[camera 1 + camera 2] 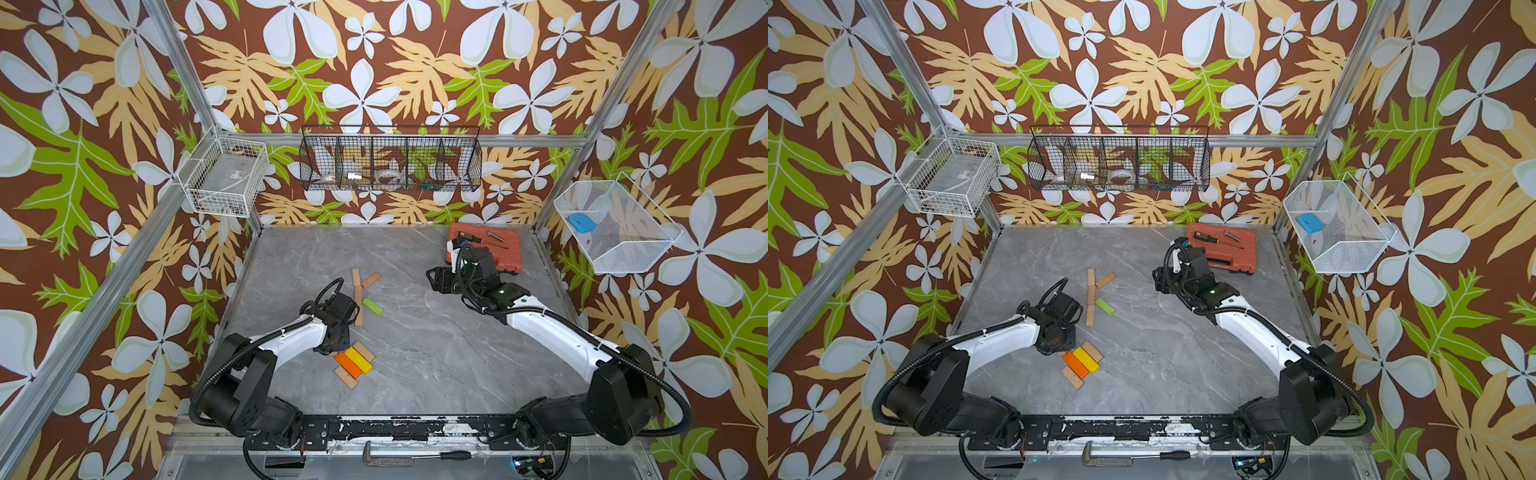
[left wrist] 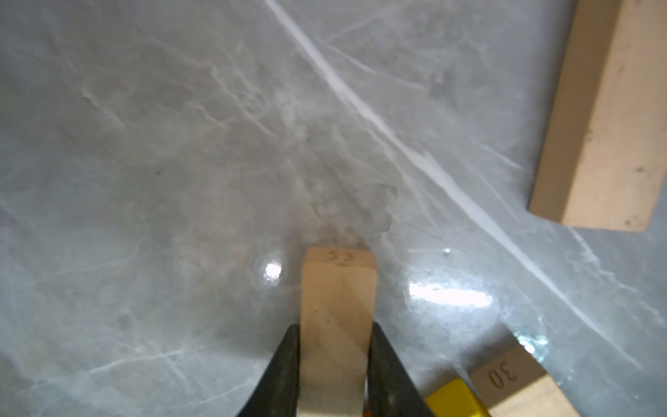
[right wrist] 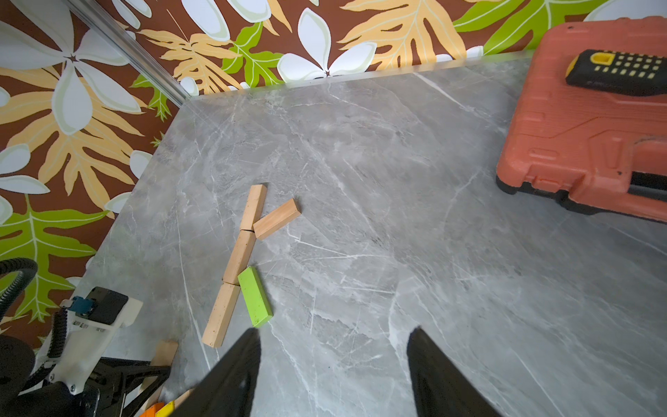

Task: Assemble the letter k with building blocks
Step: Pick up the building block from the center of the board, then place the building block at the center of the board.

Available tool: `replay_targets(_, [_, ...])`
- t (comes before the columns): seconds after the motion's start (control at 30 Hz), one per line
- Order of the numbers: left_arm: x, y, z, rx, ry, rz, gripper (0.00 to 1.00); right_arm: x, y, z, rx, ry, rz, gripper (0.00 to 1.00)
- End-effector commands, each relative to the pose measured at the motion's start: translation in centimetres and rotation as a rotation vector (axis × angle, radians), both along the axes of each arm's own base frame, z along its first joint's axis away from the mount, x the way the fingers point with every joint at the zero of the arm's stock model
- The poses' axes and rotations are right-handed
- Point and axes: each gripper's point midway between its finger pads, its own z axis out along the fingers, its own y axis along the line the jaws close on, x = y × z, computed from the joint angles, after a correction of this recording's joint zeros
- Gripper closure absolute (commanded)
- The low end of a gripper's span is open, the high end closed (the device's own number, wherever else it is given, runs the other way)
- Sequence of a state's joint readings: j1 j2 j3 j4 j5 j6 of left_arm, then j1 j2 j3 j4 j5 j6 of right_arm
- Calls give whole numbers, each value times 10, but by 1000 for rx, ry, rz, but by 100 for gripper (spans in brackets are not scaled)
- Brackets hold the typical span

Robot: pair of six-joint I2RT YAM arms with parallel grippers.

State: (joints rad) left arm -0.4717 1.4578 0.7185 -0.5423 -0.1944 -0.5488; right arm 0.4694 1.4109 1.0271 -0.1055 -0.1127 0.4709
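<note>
A: What is the biggest thing around the green block (image 1: 372, 306)?

B: The grey marble table (image 1: 436, 353) it lies on. Next is the red-orange tool case (image 1: 505, 255), well apart from the green block, in the far right corner.

A: And the arms?

B: The right gripper (image 3: 334, 332) hangs between the green block and the case, jaws parted with nothing in them. The left gripper (image 2: 334, 328) is near the green block, on the side towards the robot's base. It is clamped on a plain wooden piece, the held block (image 2: 339, 289), which sticks out past the fingers.

A: The letter itself?

B: Three plain pieces lie end to end as a stem (image 3: 240, 256). The green block touches it with one end and slants away. Farther up the stem, an angled block (image 3: 277, 218) touches it too, slanting the other way.

A: Any spares?

B: A cluster lies past the left gripper from the green block. The orange block (image 1: 348, 365) and yellow block (image 1: 359, 359) lie side by side, touching, with a plain spare (image 1: 364, 350) just beside the yellow one.
</note>
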Motion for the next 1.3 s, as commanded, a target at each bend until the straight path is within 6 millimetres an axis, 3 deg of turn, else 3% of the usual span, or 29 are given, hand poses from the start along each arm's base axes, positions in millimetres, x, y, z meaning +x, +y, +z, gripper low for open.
replay_targets(0.0, [0, 2, 3, 3, -6, 15, 76, -1, 1, 3, 4, -1, 7, 33])
replay_targets(0.17, [7, 6, 22, 26, -45, 16, 89, -4, -1, 11, 10, -10, 5, 33])
replay_targets(0.3, [30, -6, 68, -19, -124, 19, 98, -9, -11, 25, -1, -34, -34, 33])
replay_targets(0.43, [70, -64, 126, -209, -244, 13, 100, -16, -45, 37, -60, -71, -175, 33])
replay_targets(0.53, [102, -112, 148, -228, -277, -13, 100, -26, -79, 40, -118, -88, -309, 31])
replay_targets(0.7, [159, -178, 144, -214, -271, -52, 100, -44, -117, 33, -115, -81, -426, 28])
replay_targets(0.9, [211, -231, 126, -224, -258, -41, 100, -58, -133, 30, -140, -72, -461, 27])
replay_targets(1.0, [219, -245, 109, -241, -236, -18, 100, -58, -132, 30, -135, -69, -457, 27])
replay_targets(1.27, [217, -261, 57, -251, -173, 21, 100, -52, -123, 22, -116, -47, -428, 27])
